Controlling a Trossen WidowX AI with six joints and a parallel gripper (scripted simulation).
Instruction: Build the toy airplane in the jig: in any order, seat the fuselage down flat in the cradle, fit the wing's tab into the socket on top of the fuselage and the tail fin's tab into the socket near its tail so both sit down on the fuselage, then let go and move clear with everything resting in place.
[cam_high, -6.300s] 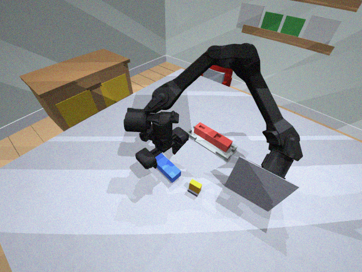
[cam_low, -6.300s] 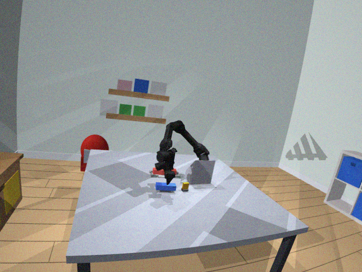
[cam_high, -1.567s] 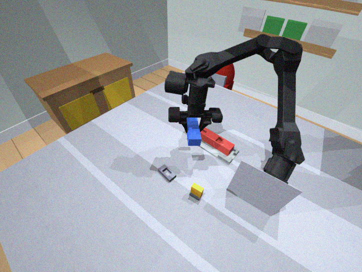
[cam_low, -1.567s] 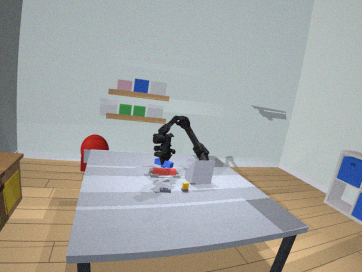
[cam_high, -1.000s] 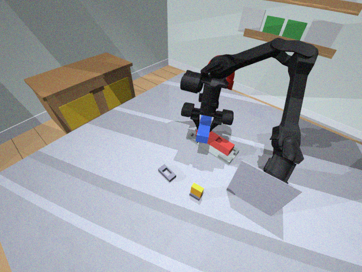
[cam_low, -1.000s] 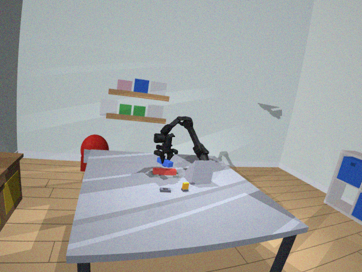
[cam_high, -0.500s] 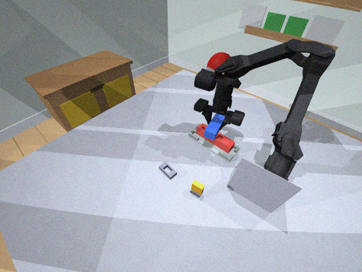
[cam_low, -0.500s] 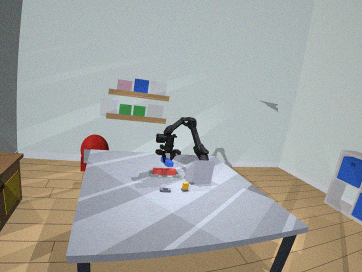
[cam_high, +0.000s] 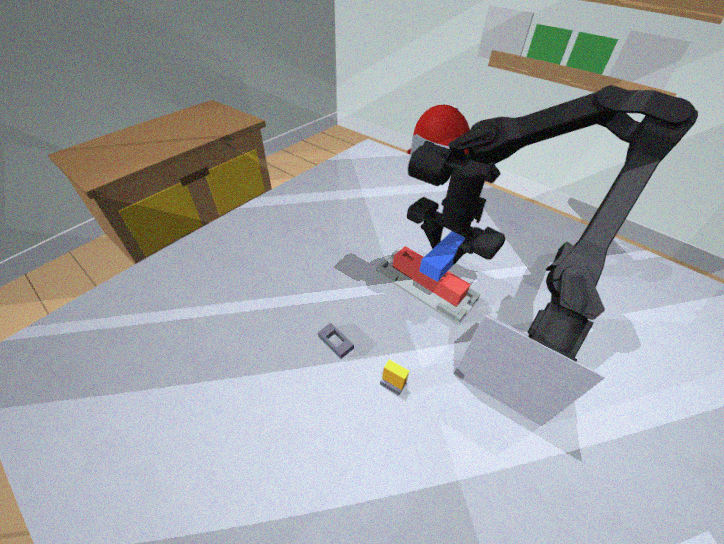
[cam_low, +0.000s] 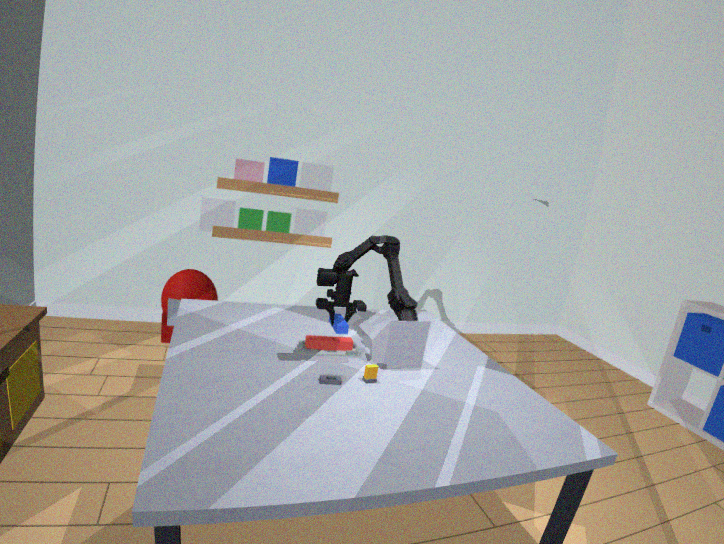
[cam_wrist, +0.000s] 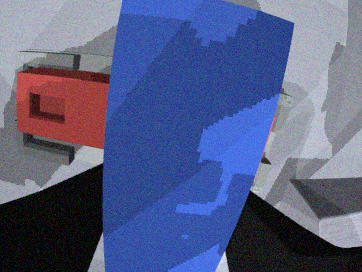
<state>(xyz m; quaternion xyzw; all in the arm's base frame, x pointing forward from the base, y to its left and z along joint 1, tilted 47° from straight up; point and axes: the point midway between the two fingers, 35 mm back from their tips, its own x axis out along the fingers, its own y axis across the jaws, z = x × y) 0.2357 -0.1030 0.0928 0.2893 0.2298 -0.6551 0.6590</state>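
Tail fin: the yellow piece (cam_high: 395, 374) (cam_low: 371, 372) is nearest, on its small dark stand (cam_high: 390, 386) (cam_low: 369, 380), on the near side of the cradle and well apart from it; fitting it is still to do.
Open holder: the grey rectangular ring (cam_high: 345, 348) (cam_low: 336, 380) lies near the tail fin, also on the cradle's near side, with nothing in it.
Panel: a grey upright board (cam_high: 529, 374) (cam_low: 400, 345) (cam_wrist: 337, 192) stands beside the cradle, toward the arm's base.
Cradle: the pale jig (cam_high: 458, 310) (cam_low: 356, 351) (cam_wrist: 47, 144) is the landmark, bearing the fuselage.
Fuselage: the red body (cam_high: 453, 287) (cam_low: 328, 343) (cam_wrist: 82, 110) lies lengthwise in the cradle and looks flat, so that part appears done; one socket shows unfilled near its end.
Wing: the blue bar (cam_high: 441, 257) (cam_low: 340, 324) (cam_wrist: 185, 135) is over the cradle, crossing above the fuselage's middle; it does not look seated, and its tab is out of sight.
Gripper: the fingers (cam_high: 447, 248) (cam_low: 340, 320) pinch the wing from both sides above the cradle.
Progress: fuselage apparently placed, wing being brought to its socket; left are lowering and releasing the wing, fitting the tail fin, then moving clear of the cradle.
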